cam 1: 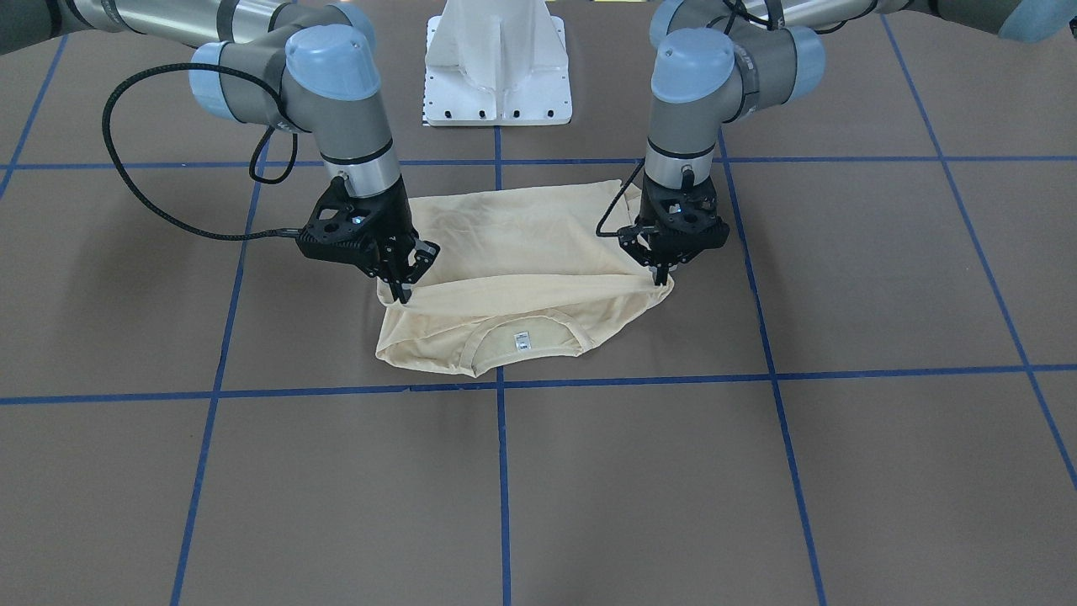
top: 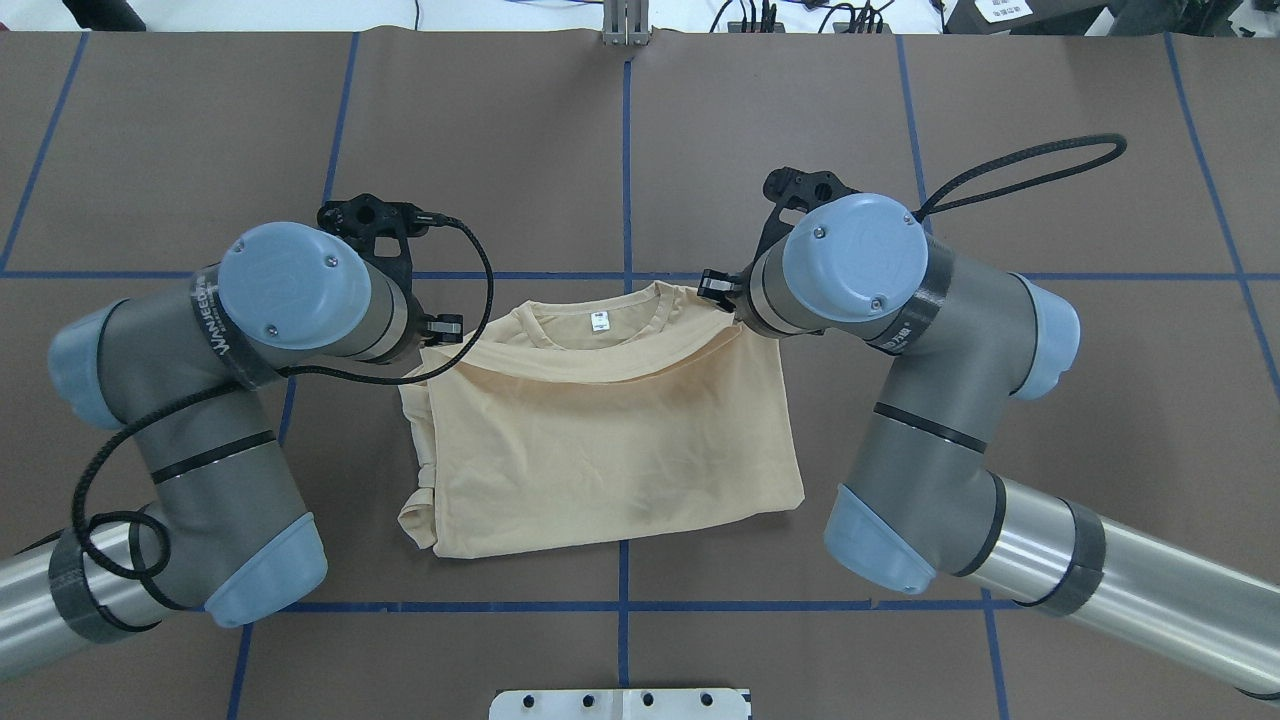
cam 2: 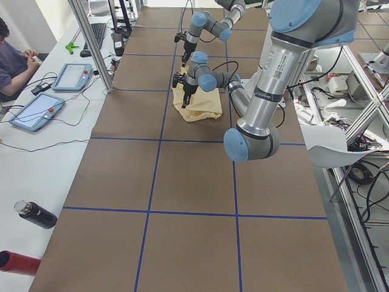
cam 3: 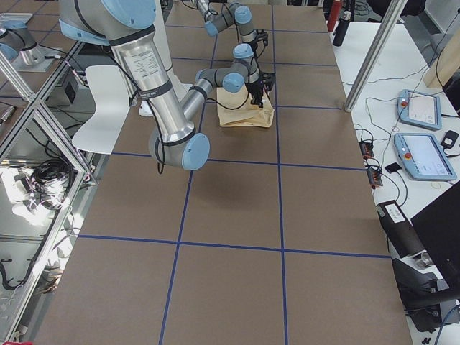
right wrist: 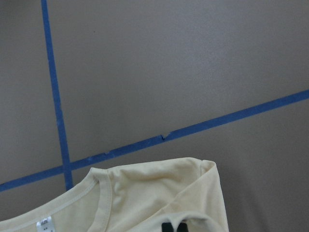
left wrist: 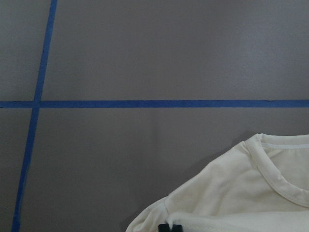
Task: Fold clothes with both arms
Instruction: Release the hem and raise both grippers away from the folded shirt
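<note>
The pale cream-yellow shirt [cam 1: 505, 252] lies on the brown table, folded over itself, its collar and white neck label [cam 1: 521, 340] on the side away from the robot. A folded edge runs taut and slightly raised between the two grippers. My left gripper [cam 1: 660, 273] is shut on that edge at one shoulder corner, and my right gripper [cam 1: 402, 290] is shut on it at the other. In the overhead view the shirt [top: 600, 440] shows no print, and both grippers show beside the wrists. Each wrist view shows black fingertips [left wrist: 170, 227] [right wrist: 174, 226] closed on cloth.
The white base mount [cam 1: 498, 67] stands at the robot's side of the table. Blue tape lines [cam 1: 501, 471] grid the brown surface. A black cable [cam 1: 126, 177] loops beside my right arm. A side bench holds tablets [cam 2: 36, 111], a bottle [cam 2: 35, 214] and a seated person [cam 2: 12, 58].
</note>
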`<move>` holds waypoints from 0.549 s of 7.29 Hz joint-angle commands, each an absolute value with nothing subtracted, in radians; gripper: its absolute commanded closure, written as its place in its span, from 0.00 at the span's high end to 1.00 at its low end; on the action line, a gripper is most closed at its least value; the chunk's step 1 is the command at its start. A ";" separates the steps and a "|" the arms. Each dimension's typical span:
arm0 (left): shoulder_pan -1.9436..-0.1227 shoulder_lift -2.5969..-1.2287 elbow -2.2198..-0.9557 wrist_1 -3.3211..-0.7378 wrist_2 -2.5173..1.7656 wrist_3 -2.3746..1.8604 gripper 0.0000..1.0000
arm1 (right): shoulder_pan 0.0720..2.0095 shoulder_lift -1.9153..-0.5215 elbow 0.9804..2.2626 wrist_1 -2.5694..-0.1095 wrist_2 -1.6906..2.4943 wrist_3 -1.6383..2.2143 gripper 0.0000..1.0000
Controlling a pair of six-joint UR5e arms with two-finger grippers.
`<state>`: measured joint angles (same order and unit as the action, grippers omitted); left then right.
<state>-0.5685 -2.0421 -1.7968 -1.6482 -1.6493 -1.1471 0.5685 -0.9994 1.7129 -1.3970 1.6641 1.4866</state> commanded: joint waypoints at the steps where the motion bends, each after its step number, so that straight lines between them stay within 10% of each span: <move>1: -0.574 -2.042 -1.756 -1.692 -1.641 -1.072 0.00 | 0.578 -0.997 1.635 -1.344 1.661 1.448 0.00; 2: -0.574 -2.042 -1.753 -1.697 -1.643 -1.071 0.09 | 0.581 -0.997 1.634 -1.344 1.663 1.448 0.01; 3: -0.575 -2.036 -1.756 -1.704 -1.644 -1.048 0.93 | 0.581 -0.997 1.628 -1.345 1.663 1.444 0.74; 4: -0.577 -2.026 -1.769 -1.744 -1.651 -1.033 1.00 | 0.598 -0.982 1.629 -1.345 1.673 1.407 1.00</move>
